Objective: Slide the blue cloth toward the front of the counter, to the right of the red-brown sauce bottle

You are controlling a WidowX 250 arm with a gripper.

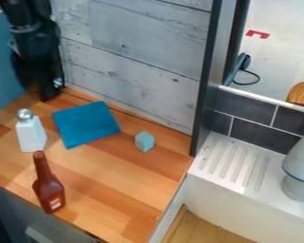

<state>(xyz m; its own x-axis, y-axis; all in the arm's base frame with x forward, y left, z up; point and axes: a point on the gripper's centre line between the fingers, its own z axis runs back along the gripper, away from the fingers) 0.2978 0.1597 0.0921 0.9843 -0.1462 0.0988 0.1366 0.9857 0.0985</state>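
Lying flat on the wooden surface, the blue square is the thing nearest the black tool, which hangs by the wall. I can't tell how wide the tool is or if it has hold of anything. Left of the square stands a white bottle with a round silver top. A small pale blue block sits to the right. A brown bottle stands nearer the front edge.
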